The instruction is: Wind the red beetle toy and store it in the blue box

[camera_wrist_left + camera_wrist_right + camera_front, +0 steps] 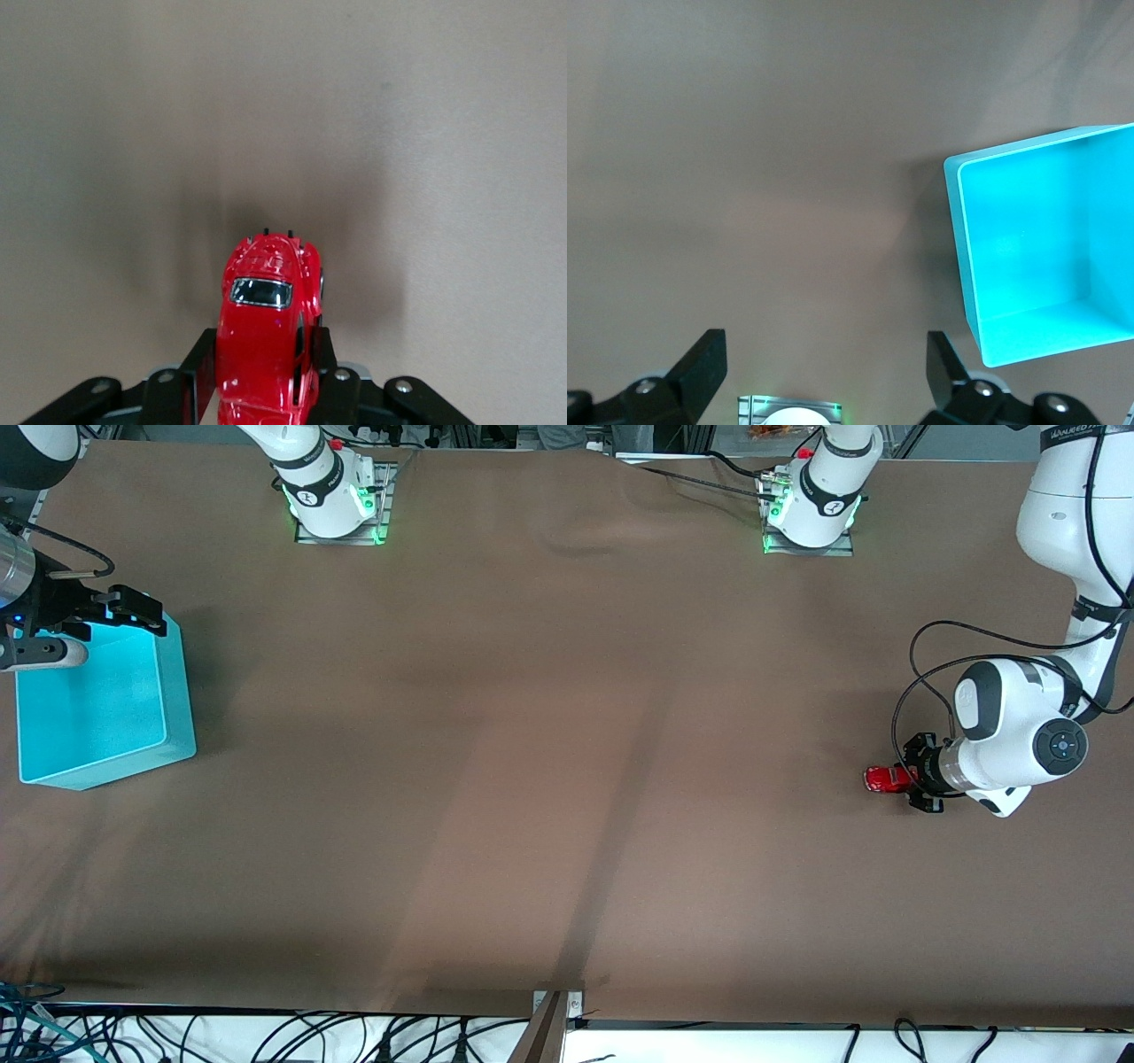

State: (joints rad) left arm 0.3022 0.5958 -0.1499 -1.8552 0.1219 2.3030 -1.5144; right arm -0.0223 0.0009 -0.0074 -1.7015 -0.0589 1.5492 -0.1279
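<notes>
The beetle was held above the brown table near the edge at the left arm's end, its long axis running along the table's length, free end toward the right arm's end. It was glossy red, rounded, with dark windows. The left gripper was clamped on its sides. The box, smooth cyan plastic with tall plain walls, stood at the right arm's end. Over its rim hung the right gripper, fingers spread, waiting.
</notes>
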